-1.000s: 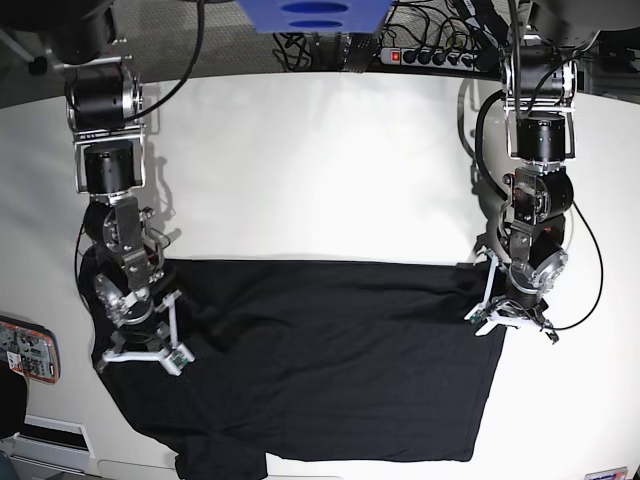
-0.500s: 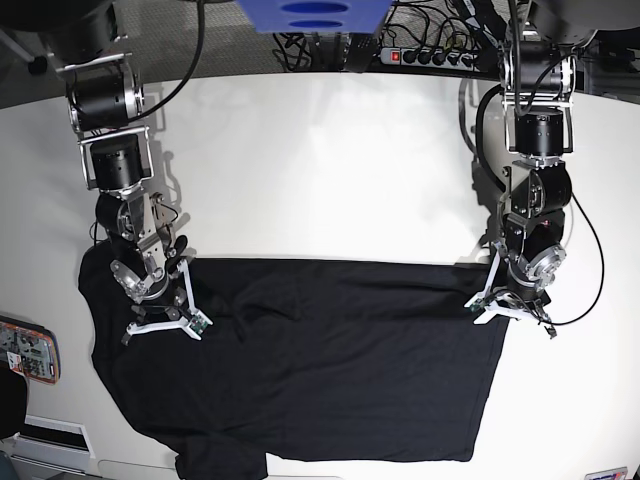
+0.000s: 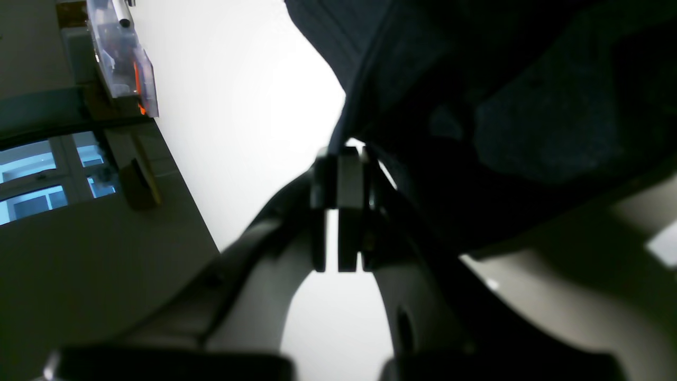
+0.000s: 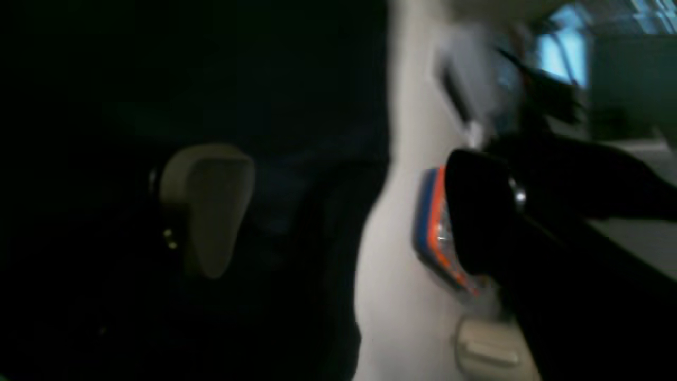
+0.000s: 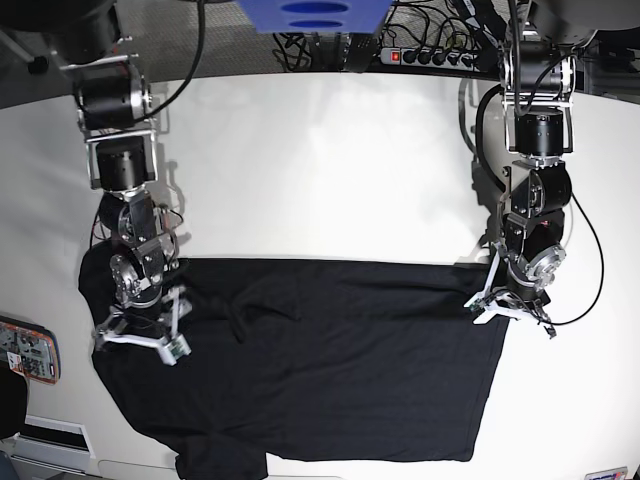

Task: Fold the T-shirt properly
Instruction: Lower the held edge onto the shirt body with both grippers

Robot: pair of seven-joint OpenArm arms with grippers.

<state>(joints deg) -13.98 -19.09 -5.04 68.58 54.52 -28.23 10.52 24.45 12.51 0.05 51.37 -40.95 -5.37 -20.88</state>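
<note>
Currently the black T-shirt is spread flat across the near half of the white table, folded edge running between the two arms; the left gripper is clenched on the shirt's upper corner at the base view's right, fabric being pinched between its closed pads, while the right gripper is seen spread wide above the cloth at the other corner, holding nothing. With one corner held and the other released, any pull by the left arm is judged likely to drag the shirt askew and wrinkle the fold. A phone-like device near the table edge could be snagged by the sleeve.
</note>
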